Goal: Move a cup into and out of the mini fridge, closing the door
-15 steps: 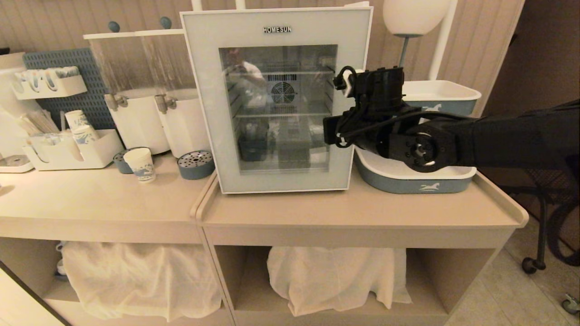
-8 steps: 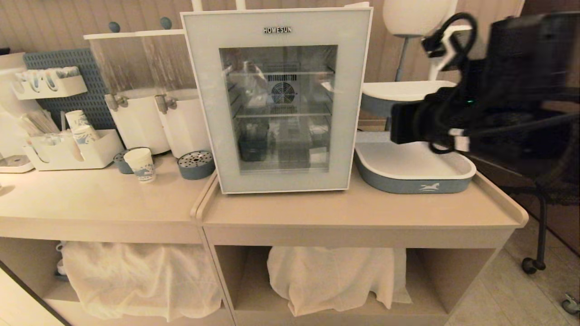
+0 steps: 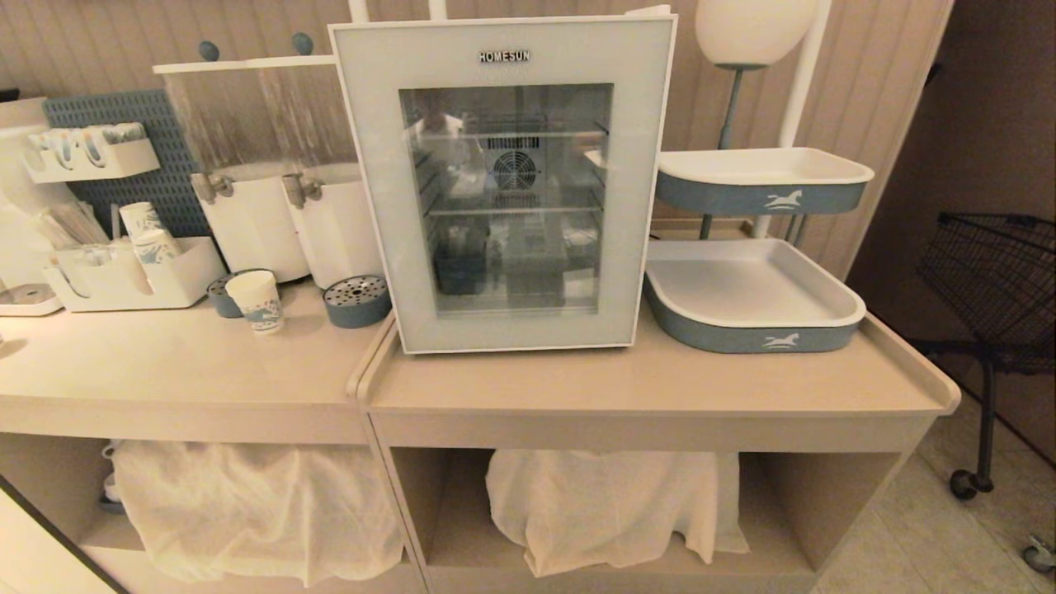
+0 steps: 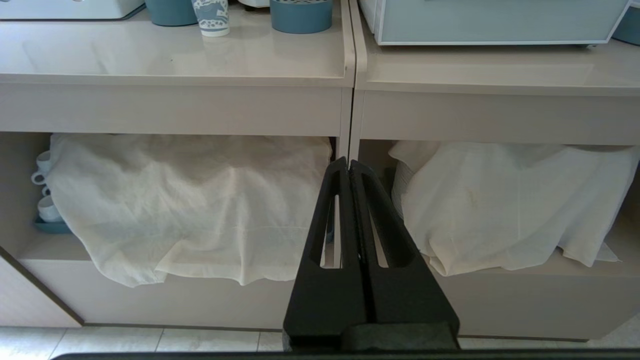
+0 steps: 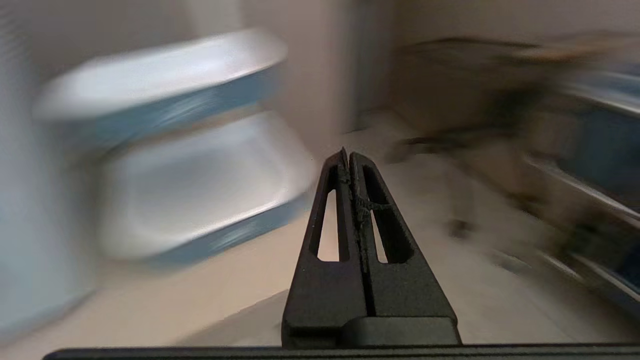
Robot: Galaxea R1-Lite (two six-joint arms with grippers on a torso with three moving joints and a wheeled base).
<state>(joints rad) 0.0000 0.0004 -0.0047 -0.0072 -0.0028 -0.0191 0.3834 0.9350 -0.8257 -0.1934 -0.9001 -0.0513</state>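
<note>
The white mini fridge (image 3: 505, 186) stands on the right counter, its door (image 3: 363, 206) shut flat against the front. The cup (image 3: 256, 301), white with a blue print, stands on the left counter by the dispensers; its base also shows in the left wrist view as the cup (image 4: 212, 17). Neither arm appears in the head view. My left gripper (image 4: 348, 165) is shut and empty, held low before the shelves under the counter. My right gripper (image 5: 348, 155) is shut and empty, off to the right of the fridge near the blue trays (image 5: 165, 150).
Two white drink dispensers (image 3: 285, 206) stand behind the cup, with a round blue drip tray (image 3: 356, 299). A caddy (image 3: 132, 272) holds stacked cups at the left. Two blue-rimmed trays (image 3: 755, 330) sit right of the fridge. White cloths (image 3: 606, 503) cover the lower shelves. A wire cart (image 3: 994, 280) stands far right.
My right arm, in front of the fridge's right edge a second ago, swung right and back and has left the head view. The fridge, door and cup have not moved.
</note>
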